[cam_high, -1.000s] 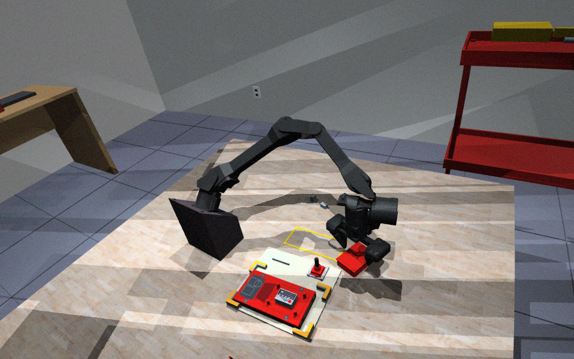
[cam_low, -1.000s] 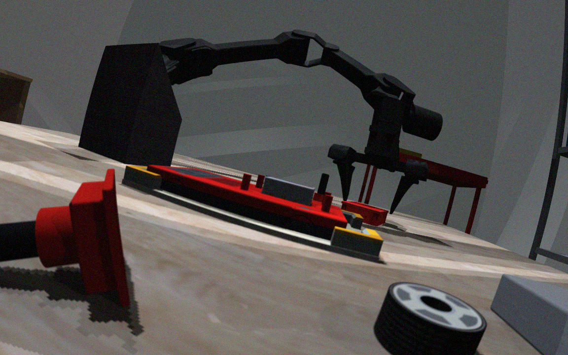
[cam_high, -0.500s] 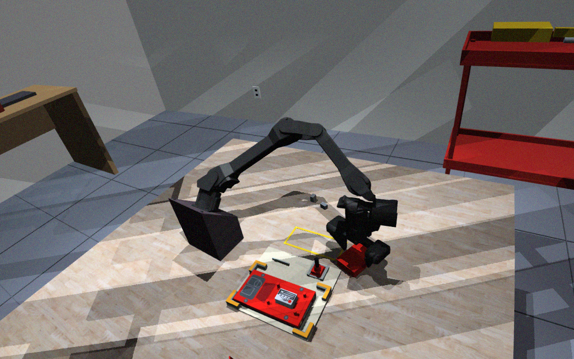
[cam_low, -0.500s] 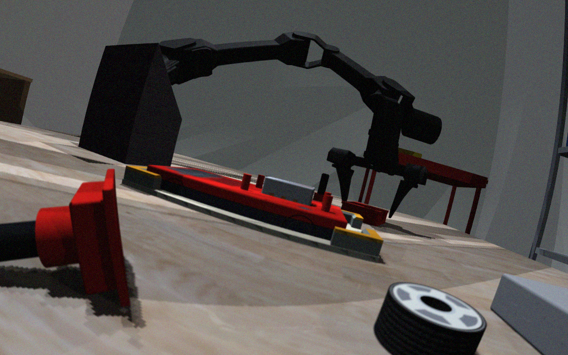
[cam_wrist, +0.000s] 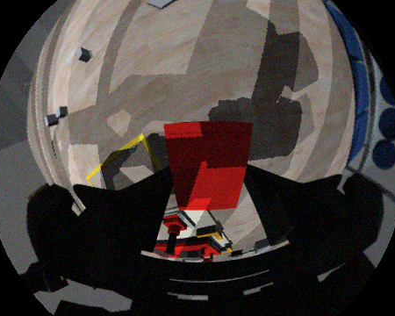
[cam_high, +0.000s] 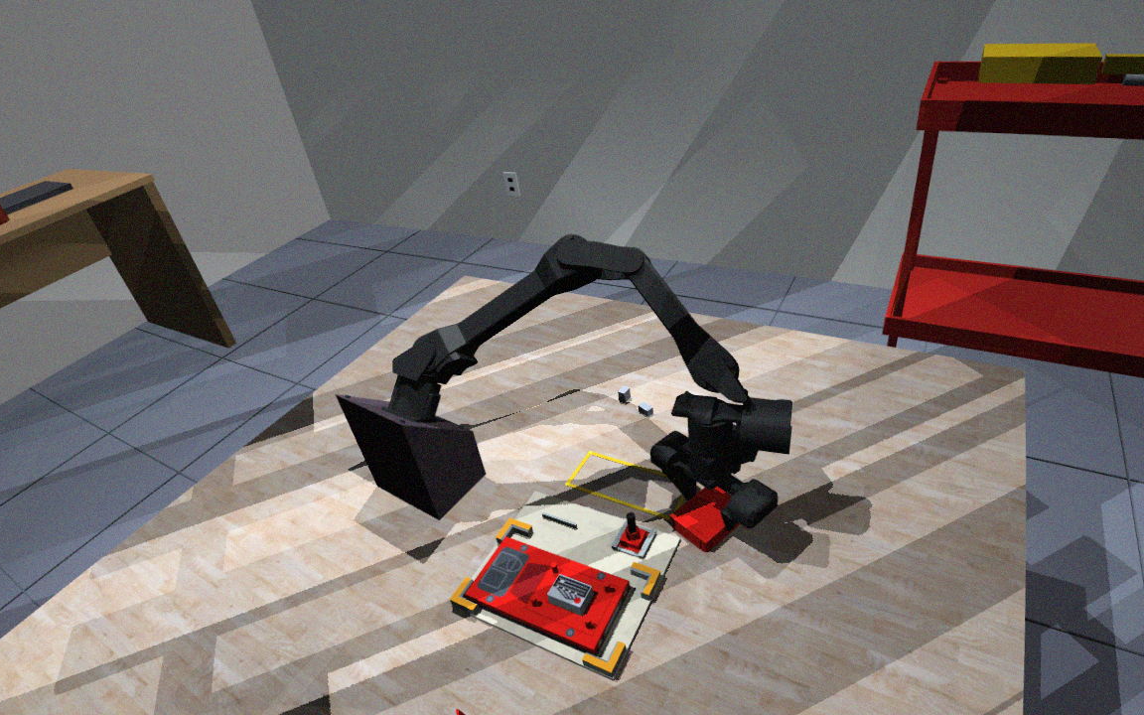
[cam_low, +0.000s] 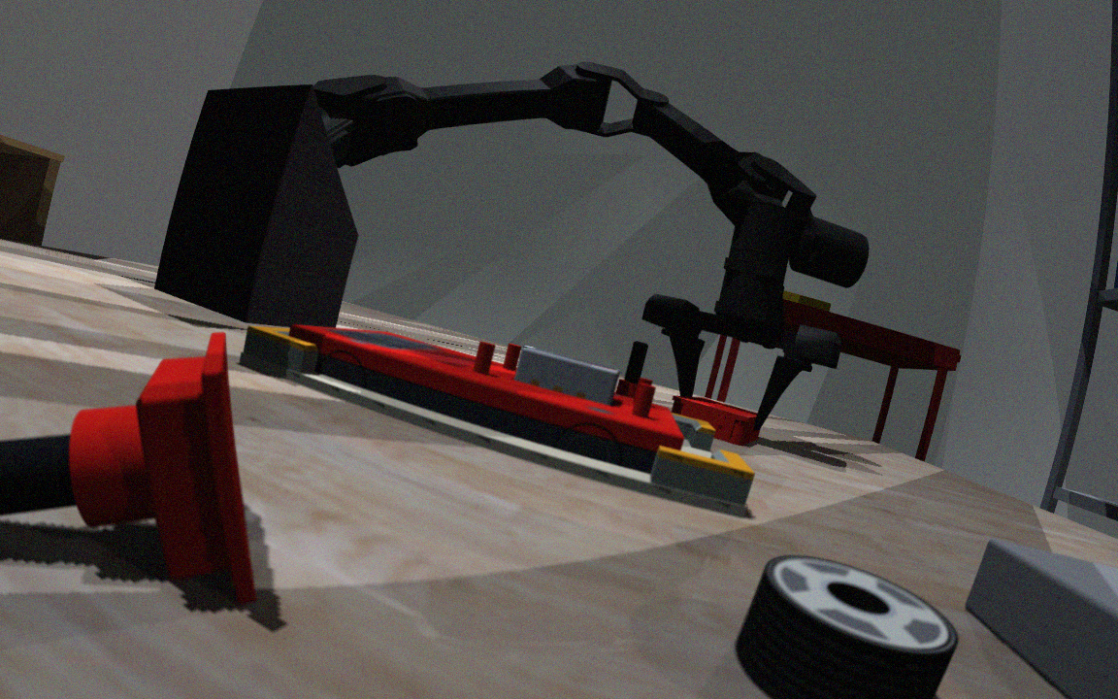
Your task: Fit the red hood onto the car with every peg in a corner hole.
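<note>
The red hood (cam_high: 702, 527) (cam_low: 717, 420) (cam_wrist: 212, 189) lies roof up on the table, beyond the jig's right corner. My gripper (cam_high: 715, 508) (cam_low: 724, 412) (cam_wrist: 208, 168) is down over it, with one fingertip against each long side; it looks shut on the hood. No gap shows between hood and table. The red chassis (cam_high: 529, 579) (cam_low: 424, 369) sits in the jig (cam_high: 578, 537) (cam_low: 702, 482) between yellow-topped corner blocks. The grey engine block (cam_high: 570, 593) (cam_low: 565, 375) stands on the deck, with short red pegs (cam_low: 484, 357) around it. The hood's corner holes are hidden.
A black-handled lever on a red base (cam_high: 632, 536) (cam_wrist: 173, 224) stands on the jig's plate near the hood. A yellow outline (cam_wrist: 142, 138) lies beside the hood. Small grey cubes (cam_high: 624, 394) (cam_wrist: 83, 54) lie farther back. A red part (cam_low: 172, 460), a wheel (cam_low: 806, 643) and a grey block (cam_low: 1084, 616) lie in front.
</note>
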Robot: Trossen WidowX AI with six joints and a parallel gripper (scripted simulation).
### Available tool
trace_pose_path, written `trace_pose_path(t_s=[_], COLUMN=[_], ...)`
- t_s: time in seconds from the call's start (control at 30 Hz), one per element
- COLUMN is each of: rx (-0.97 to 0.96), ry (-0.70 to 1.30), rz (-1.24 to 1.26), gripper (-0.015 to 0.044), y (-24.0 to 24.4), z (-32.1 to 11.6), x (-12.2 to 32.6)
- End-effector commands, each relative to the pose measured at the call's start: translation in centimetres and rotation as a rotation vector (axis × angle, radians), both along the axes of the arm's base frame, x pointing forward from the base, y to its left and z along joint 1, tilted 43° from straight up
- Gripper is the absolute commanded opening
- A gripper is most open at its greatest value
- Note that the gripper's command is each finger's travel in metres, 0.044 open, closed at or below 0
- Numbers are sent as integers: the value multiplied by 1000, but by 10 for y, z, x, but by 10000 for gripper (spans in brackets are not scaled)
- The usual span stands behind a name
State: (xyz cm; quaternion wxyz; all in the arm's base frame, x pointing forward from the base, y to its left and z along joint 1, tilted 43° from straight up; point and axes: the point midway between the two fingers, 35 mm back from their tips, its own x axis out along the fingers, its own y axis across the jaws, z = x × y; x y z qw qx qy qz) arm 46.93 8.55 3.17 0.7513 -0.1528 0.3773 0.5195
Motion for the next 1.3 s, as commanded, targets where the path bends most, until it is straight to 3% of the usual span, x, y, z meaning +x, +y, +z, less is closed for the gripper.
trace_pose_path(t_s=[0.0,0.13,0.5,1.27], rx=[0,0,-1,-4], ry=[0,0,0,1], rz=[1,1,0,0], gripper=[302,275,0,0], y=[0,0,-14,-65], z=[0,0,15,71], x=[0,0,-4,-17])
